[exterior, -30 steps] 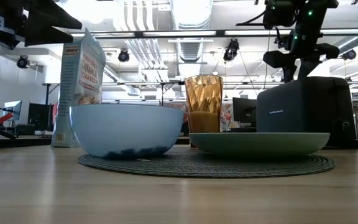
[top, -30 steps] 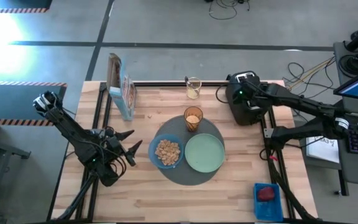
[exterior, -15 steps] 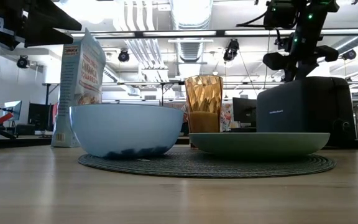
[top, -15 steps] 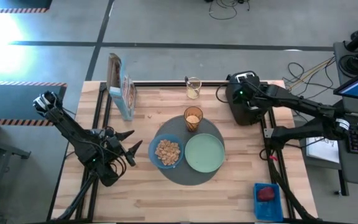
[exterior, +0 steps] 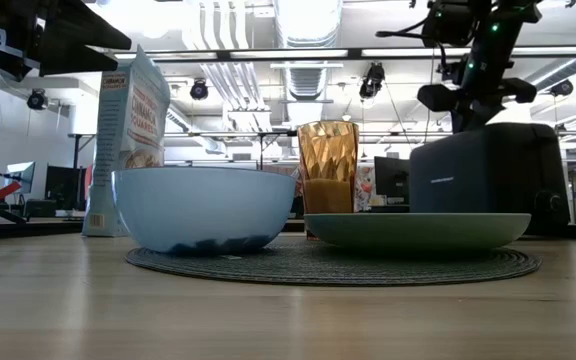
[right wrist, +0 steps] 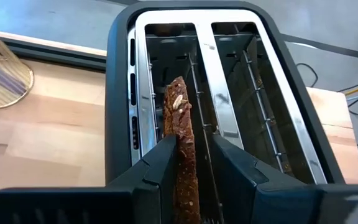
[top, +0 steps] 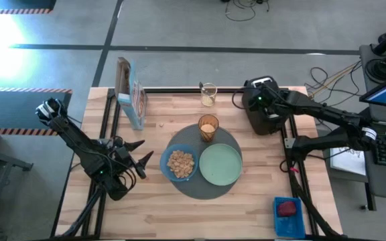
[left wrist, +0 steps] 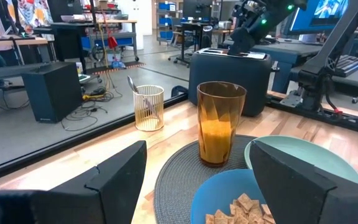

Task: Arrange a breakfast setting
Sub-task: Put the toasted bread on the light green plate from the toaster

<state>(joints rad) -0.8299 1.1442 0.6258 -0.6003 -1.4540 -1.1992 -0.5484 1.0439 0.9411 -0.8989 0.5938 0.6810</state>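
Note:
The round dark-grey mat [top: 206, 191] lies mid-table. On it rest a blue bowl [top: 181, 163] of cereal, a pale green plate [top: 220, 164] and a glass of orange drink [top: 208, 127]. A pale spoon [left wrist: 132, 84] stands in a clear holder [top: 208, 94] at the far edge. My right gripper [top: 257, 100] is above the black toaster [top: 265, 115], closing on a dark bread slice [right wrist: 180, 118]. My left gripper [top: 139, 157] is open and empty left of the mat, pointing at the bowl. My right gripper is closing its two fingers on the two flat faces [right wrist: 184, 165] of the bread slice. The fingers come from above, pointing down at the toaster. The slice stands on edge over one toaster slot [right wrist: 166, 74]. Whether its lower end is inside the slot I cannot tell.
A blue cereal box [top: 131, 100] stands at the far left of the table. A blue tray with a red thing [top: 287, 211] sits at the near right corner. Bare wood lies along the near edge in front of the mat.
My right gripper has shifted a little toward the table's left edge above the toaster, closing on the bread slice. In the low view the toaster has shifted slightly with it.

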